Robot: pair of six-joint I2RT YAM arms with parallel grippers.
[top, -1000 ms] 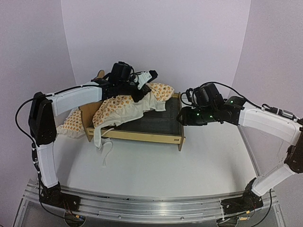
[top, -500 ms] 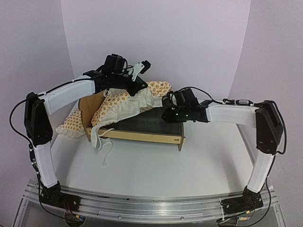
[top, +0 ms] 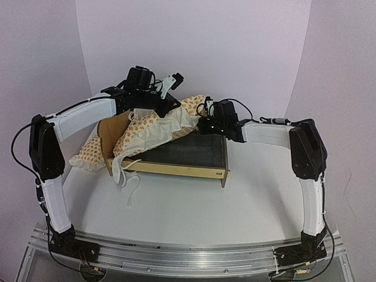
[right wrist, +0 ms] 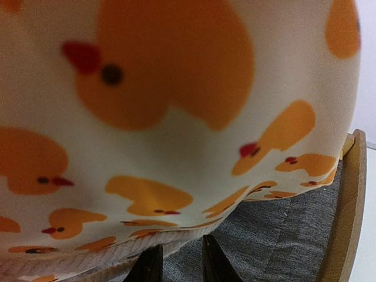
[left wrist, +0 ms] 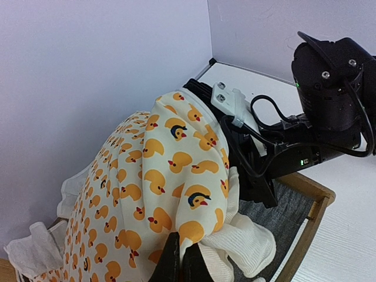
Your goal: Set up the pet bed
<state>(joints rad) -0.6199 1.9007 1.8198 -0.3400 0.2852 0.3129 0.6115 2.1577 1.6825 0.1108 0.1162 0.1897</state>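
Note:
The pet bed (top: 176,169) stands mid-table, a plywood frame with a dark grey base (top: 191,150). A cream mattress cushion (top: 150,132) with orange ducks hangs over its headboard end. My left gripper (top: 170,106) is shut on a fold of this cushion (left wrist: 153,194), its fingertips (left wrist: 181,247) pinching the fabric above the bed. My right gripper (top: 200,126) reaches in from the right at the cushion's far corner. In the right wrist view its jaws (right wrist: 179,249) stand a little apart, with the cushion's ribbed hem (right wrist: 88,258) just at the tips and the grey base (right wrist: 276,235) below.
A small ruffled pillow (top: 88,154) lies on the table left of the headboard (top: 114,132). The cushion's white ties (top: 130,182) dangle over the front rail. The bed's wooden side rail (right wrist: 346,205) runs just right of my right gripper.
My right arm has swung left over the bed to the cushion's corner and its jaws have narrowed. The left gripper has drawn the cushion slightly up and left.

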